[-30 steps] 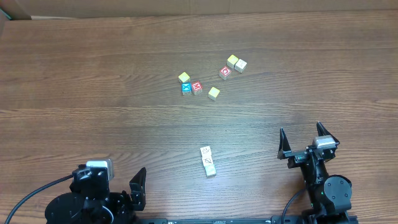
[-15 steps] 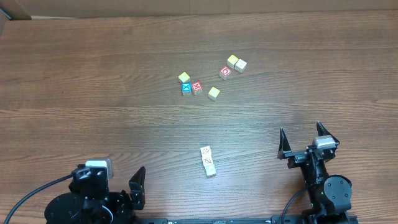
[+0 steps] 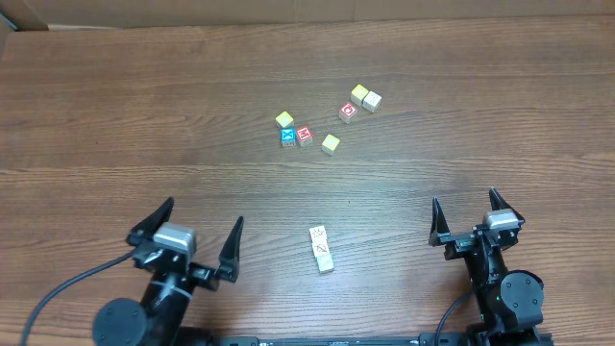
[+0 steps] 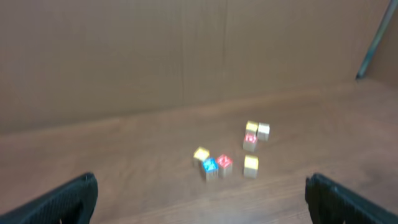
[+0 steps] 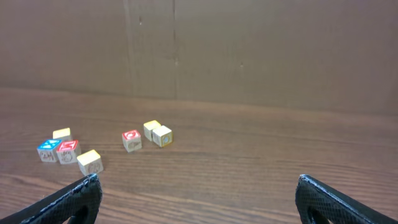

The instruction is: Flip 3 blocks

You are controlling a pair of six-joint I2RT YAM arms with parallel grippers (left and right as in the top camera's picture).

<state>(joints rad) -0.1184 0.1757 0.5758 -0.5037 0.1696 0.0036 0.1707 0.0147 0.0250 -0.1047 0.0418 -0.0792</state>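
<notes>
Brown wood-grain worktop (image 3: 96, 125) runs back to a cardboard wall (image 5: 249, 50). At its near edge the left gripper (image 3: 204, 213) and right gripper (image 3: 463, 198) both stand spread wide, holding and touching nothing. Between them, three white blocks (image 3: 324, 257) lie touching, end to end. Farther back, towards the far edge, the teal block (image 3: 287, 135) touches a red cube (image 3: 304, 134), with yellow cubes (image 3: 331, 143) scattered close around.

I'm looking at two matte black arms. The left arm (image 3: 161, 286) is wearing a silver-grey cap between pointed black jaws, with a black cable trailing off toward 8 o'clock. The right arm (image 3: 509, 290) is showing the same grey cap, a round black joint housing and a thin cable looping at 7 o'clock.
</notes>
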